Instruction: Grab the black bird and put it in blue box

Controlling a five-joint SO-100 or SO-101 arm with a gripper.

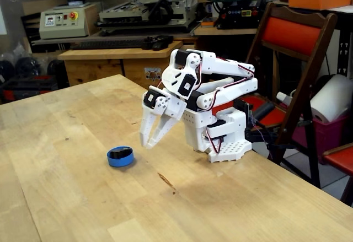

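Observation:
The blue box is a low round blue dish on the wooden table, left of centre in the fixed view. The black bird shows as a dark shape lying inside it. My white gripper hangs to the right of the dish, fingertips pointing down just above the table and a short gap away from the dish rim. Its fingers stand slightly apart and hold nothing.
The arm's white base sits at the table's right edge. A red folding chair stands behind it. A dark streak marks the wood near the dish. Workshop benches and machines fill the background.

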